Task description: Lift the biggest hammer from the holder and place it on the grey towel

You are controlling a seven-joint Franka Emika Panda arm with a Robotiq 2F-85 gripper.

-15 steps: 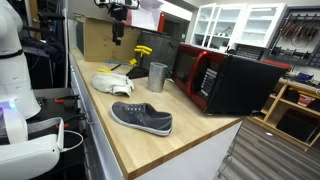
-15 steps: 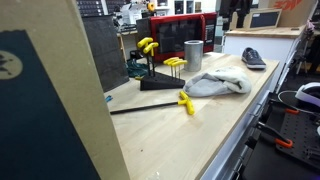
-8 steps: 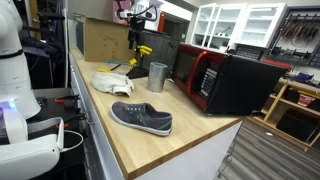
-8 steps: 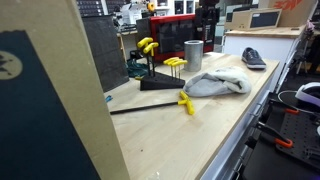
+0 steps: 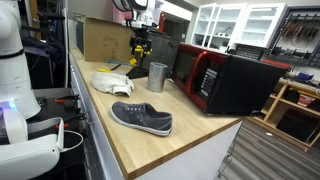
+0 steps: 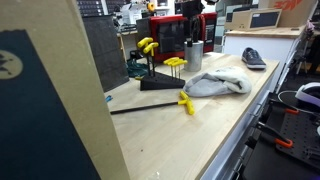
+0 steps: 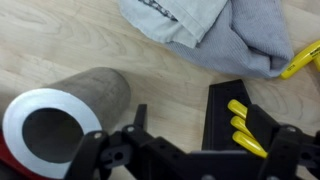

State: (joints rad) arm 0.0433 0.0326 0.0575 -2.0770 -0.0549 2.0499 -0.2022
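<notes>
A black holder (image 6: 152, 80) stands on the wooden counter with yellow-headed hammers in it; the tallest one (image 6: 147, 45) is at its far end. In the wrist view the holder (image 7: 226, 108) and three yellow heads (image 7: 243, 124) lie between my fingers. The crumpled grey towel (image 6: 216, 83) lies beside the holder and also shows in the wrist view (image 7: 205, 30) and the exterior view (image 5: 112, 82). My gripper (image 5: 140, 42) hangs just above the holder, open and empty; it also shows in the wrist view (image 7: 200, 135).
A metal cup (image 7: 62, 118) stands close beside the holder. Another yellow-headed hammer with a long black handle lies on the counter by the towel. A shoe (image 5: 141, 117), a red-and-black microwave (image 5: 215, 75) and a cardboard box (image 5: 100, 38) are also on the counter.
My gripper has moved across the counter and down, from the towel's side to just above the hammer holder. Nothing else has moved.
</notes>
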